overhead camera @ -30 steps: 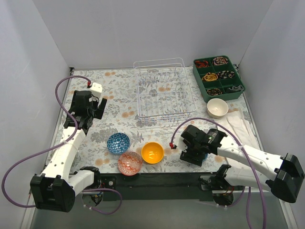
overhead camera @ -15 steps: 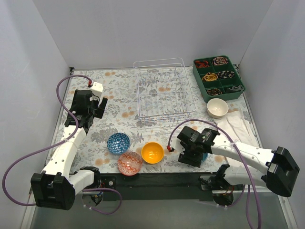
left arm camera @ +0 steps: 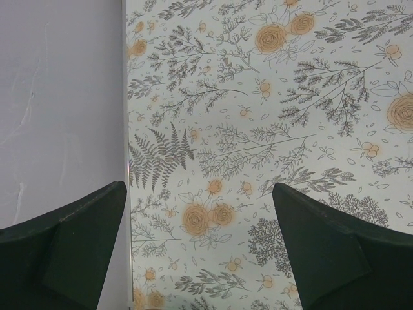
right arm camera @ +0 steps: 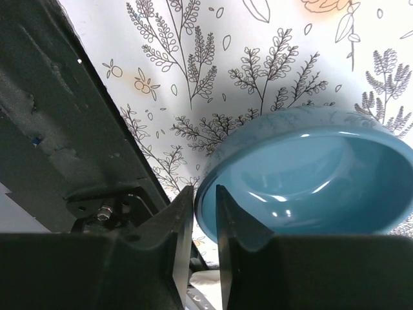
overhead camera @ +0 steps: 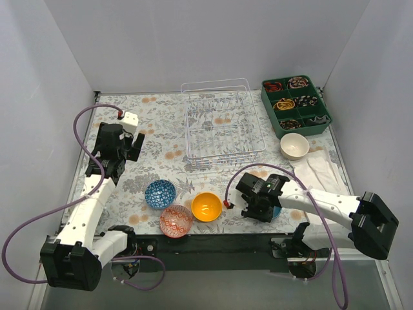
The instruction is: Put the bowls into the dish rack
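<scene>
My right gripper (right arm camera: 205,200) is shut on the rim of the plain blue bowl (right arm camera: 310,181), one finger inside and one outside; in the top view it (overhead camera: 266,208) is near the front edge with the blue bowl (overhead camera: 277,211) peeking out beside it. The orange-yellow bowl (overhead camera: 206,206), the blue-patterned bowl (overhead camera: 160,194) and the red-and-white bowl (overhead camera: 176,220) sit front centre. The cream bowl (overhead camera: 294,146) sits at the right. The white wire dish rack (overhead camera: 221,126) holds no bowls. My left gripper (left arm camera: 200,194) is open over the floral cloth at the far left (overhead camera: 119,155). No mint bowl shows.
A dark green compartmented tray (overhead camera: 295,105) of small items stands at the back right. A white cloth (overhead camera: 322,173) lies by the cream bowl. The grey side wall (left arm camera: 58,97) runs close to my left gripper. The table's dark front edge (right arm camera: 45,116) is next to the blue bowl.
My right gripper has come down a little and closed on the rim of the blue bowl. The left arm has barely shifted.
</scene>
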### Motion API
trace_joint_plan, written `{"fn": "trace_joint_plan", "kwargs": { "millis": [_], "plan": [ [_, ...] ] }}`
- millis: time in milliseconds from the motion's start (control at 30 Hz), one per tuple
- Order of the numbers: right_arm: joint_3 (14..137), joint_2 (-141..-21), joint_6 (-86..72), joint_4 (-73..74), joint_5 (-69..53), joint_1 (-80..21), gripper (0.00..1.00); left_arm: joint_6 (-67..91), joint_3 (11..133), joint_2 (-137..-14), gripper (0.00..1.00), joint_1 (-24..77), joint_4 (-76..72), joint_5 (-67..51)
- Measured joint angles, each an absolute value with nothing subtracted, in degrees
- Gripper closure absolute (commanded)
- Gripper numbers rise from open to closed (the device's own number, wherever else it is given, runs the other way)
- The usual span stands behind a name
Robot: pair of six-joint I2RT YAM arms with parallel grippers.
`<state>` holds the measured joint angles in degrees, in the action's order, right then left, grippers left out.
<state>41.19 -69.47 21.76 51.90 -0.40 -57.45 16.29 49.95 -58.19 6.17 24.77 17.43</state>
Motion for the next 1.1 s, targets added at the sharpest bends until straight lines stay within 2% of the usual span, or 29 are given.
{"fn": "trace_joint_plan", "kwargs": {
  "millis": [100,133,233,400,600,833,900,1000,1100],
  "plan": [
    [41.01,-69.97,21.69,51.94,-0.51,-57.47,0.86,16.25,49.95,-57.63,0.02,6.17,24.77,17.10],
    [41.01,-70.02,21.80,51.92,-0.58,-57.47,0.93,16.23,49.95,-57.32,0.02,6.17,24.80,16.91],
    [41.32,-69.95,22.06,52.42,-0.64,-57.47,0.98,15.90,49.95,-56.23,0.02,6.17,24.88,16.16],
    [46.19,-68.01,24.21,58.04,0.36,-57.45,0.99,12.67,49.95,-52.82,0.02,6.15,25.93,11.44],
    [58.87,-66.67,27.99,66.89,-0.80,-57.45,0.99,9.63,52.75,-51.22,0.03,6.15,27.59,3.05],
    [83.35,-69.69,32.23,68.88,-6.46,-56.36,0.99,9.93,70.63,-64.66,0.04,6.17,28.53,-6.20],
    [87.81,-71.40,33.85,65.91,-9.45,-54.37,0.99,12.82,76.25,-69.28,0.09,6.17,29.45,-7.77],
    [92.51,-75.75,34.63,61.95,-16.64,-47.40,0.99,19.92,85.62,-78.11,0.14,6.22,30.46,-9.93],
    [99.18,-84.79,31.40,56.60,-27.53,-35.18,0.99,30.04,94.06,-87.46,0.20,6.35,33.54,-11.44]
  ]
}}
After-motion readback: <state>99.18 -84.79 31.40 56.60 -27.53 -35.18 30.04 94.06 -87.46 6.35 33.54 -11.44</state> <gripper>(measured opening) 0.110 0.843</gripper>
